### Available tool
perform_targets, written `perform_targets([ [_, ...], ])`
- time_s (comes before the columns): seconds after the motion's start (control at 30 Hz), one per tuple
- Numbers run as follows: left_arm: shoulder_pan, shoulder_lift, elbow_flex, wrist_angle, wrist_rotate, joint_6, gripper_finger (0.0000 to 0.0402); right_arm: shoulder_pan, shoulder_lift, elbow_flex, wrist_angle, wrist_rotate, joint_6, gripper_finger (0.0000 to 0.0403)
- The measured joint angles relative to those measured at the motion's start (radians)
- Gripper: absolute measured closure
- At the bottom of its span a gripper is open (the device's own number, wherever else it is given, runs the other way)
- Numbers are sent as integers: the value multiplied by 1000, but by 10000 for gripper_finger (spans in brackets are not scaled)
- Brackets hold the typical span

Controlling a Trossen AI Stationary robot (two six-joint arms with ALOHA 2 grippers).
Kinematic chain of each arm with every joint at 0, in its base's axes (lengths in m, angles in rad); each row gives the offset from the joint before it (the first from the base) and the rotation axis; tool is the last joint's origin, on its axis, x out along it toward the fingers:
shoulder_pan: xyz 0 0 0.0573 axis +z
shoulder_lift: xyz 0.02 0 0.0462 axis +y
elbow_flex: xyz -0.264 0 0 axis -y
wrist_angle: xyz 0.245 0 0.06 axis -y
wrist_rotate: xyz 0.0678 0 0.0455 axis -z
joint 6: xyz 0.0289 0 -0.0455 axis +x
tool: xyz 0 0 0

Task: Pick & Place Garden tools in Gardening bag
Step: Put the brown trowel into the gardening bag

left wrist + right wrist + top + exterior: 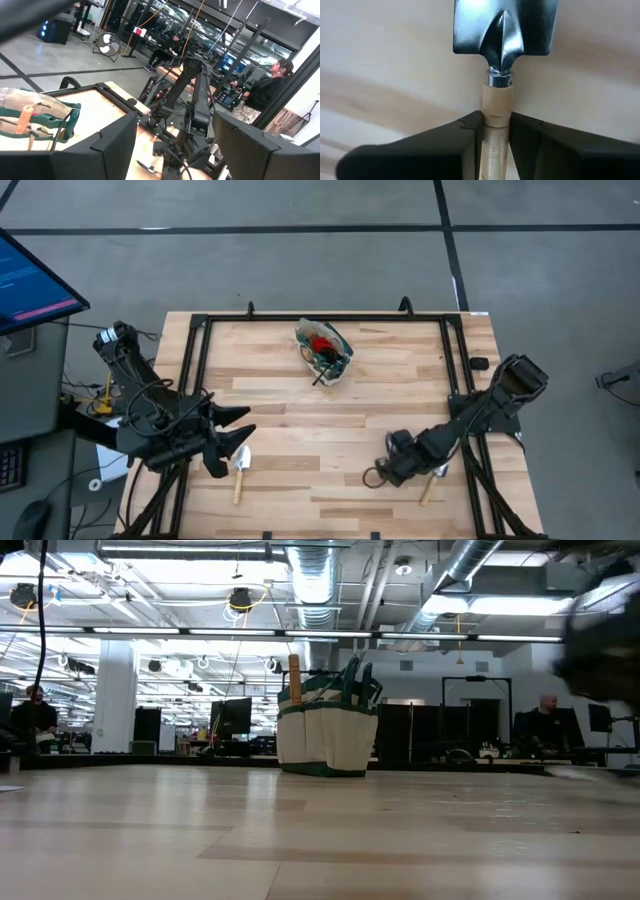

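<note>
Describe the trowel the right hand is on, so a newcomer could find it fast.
On the wooden table, look at the near right corner, away from the gardening bag. The trowel lies there with its handle clamped between the right hand fingers; the other trowel lies free beside the left hand.

Two trowels (241, 470) (430, 483) on the table (400, 380), one gardening bag (323, 352) (contents not countable), two arms.
</note>
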Motion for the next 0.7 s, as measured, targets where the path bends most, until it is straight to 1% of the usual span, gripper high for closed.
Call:
perform_targets([
  [0.1, 0, 0, 0, 0, 0, 2, 142, -23, -54, 0, 3, 122, -33, 345],
  [0.23, 0, 0, 0, 0, 0, 2, 142, -91, -152, 1, -5, 277, -161, 345],
  [0.37, 5, -2, 0, 0, 0, 2, 142, -205, -262, 2, -11, 401, -386, 345],
  [0.47, 28, -7, 0, 2, 0, -9, 142, -325, -344, 2, 2, 469, -610, 345],
  [0.53, 54, -13, 0, 8, 0, -19, 142, -422, -398, 2, 20, 500, -796, 345],
  [0.6, 85, -22, 0, 10, 0, -32, 142, -529, -448, 2, 61, 497, -1000, 345],
  [0.63, 103, -27, 0, 13, 0, -34, 142, -588, -471, 2, 91, 477, -1106, 345],
  [0.7, 143, -36, 0, 20, 0, -35, 142, -715, -511, 2, 176, 402, -1317, 345],
])
